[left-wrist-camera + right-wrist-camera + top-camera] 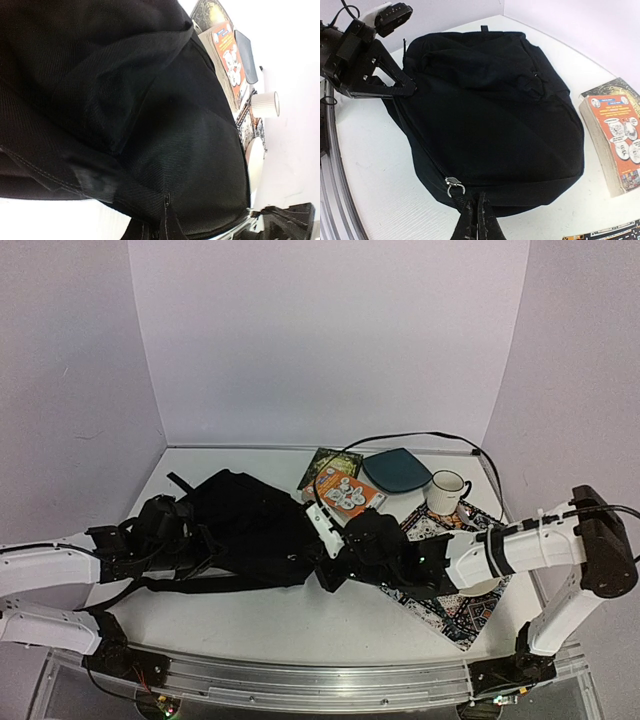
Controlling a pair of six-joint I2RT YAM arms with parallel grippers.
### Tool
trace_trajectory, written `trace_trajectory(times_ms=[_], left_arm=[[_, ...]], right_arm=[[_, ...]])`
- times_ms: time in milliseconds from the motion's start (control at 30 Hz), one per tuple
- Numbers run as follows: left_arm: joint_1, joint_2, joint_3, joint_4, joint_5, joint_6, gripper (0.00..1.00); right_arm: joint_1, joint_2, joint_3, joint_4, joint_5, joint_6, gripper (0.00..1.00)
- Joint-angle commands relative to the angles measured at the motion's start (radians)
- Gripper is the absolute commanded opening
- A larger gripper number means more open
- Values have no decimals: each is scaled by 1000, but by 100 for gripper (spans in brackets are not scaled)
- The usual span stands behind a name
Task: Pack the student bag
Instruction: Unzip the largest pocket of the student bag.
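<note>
Presently, the student bag [245, 530] is laid flat on the white surface [300, 615], left of centre in the top view, with its straps trailing toward the lower left. The left claw [411, 88] is clenched at the bag's edge in the upper left of the right wrist view — apparently on a fold of fabric. The right claw [477, 202] is clenched at the bottom centre of that view, against the bag's near rim and just beside the zipper pull [454, 186]. Whether fabric is pinched there cannot be told.

Hazards to be expected:
- Soft fabric may slide out of the left claw if the bag is pulled, since only a thin fold appears to be held.
- The zipper pull may be missed, as it lies beside the right claw and not inside it. In that case the bag would be dragged rather than opened.
- If the bag is dragged toward the right of the frame, the orange-covered book [345, 495] may be pushed into the mug [447, 490], and the mug may be tipped.

Inventory — counted:
- student bag: one
- books: two, the orange-covered book and a dark book [330, 465] behind it
- teal pouch [397, 470]: one
- mug: one
- patterned mat [455, 612]: one
- cable [420, 436]: one
- claws: two
</note>
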Motion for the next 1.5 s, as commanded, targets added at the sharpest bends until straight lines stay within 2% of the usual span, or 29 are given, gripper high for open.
trace_trajectory(times_ms=[0, 67, 200, 367, 467, 600, 733, 900, 1133, 1233, 1333, 1467], left_arm=[[164, -4, 35, -236, -84, 220, 0], [225, 17, 44, -256, -66, 281, 0], [307, 102, 89, -264, -78, 374, 0], [346, 196, 175, -265, -99, 481, 0], [346, 194, 204, -263, -17, 519, 0], [342, 155, 187, -256, 148, 523, 0], [330, 82, 141, -204, 281, 471, 0], [309, 1, 91, -112, 371, 392, 0], [261, -18, 48, -48, 389, 368, 0], [236, -5, 26, -21, 383, 360, 0], [213, 4, 10, 1, 374, 348, 0], [193, 11, -4, 15, 360, 345, 0]], right_arm=[[-25, -120, -53, -89, 143, 0, 0], [-25, -147, -68, -92, 117, -1, 0], [-11, -155, -53, -86, -55, -32, 0], [37, -31, 70, -96, -174, -39, 0], [38, 72, 147, -94, -201, -18, 1], [40, 194, 280, -112, -255, -3, 15], [40, 247, 351, -129, -236, -2, 21], [40, 274, 409, -175, -219, 3, 36], [41, 282, 450, -264, -61, 43, 41], [38, 287, 475, -329, -12, 91, 47], [36, 294, 503, -395, -1, 151, 55], [24, 315, 537, -494, 3, 231, 57]])
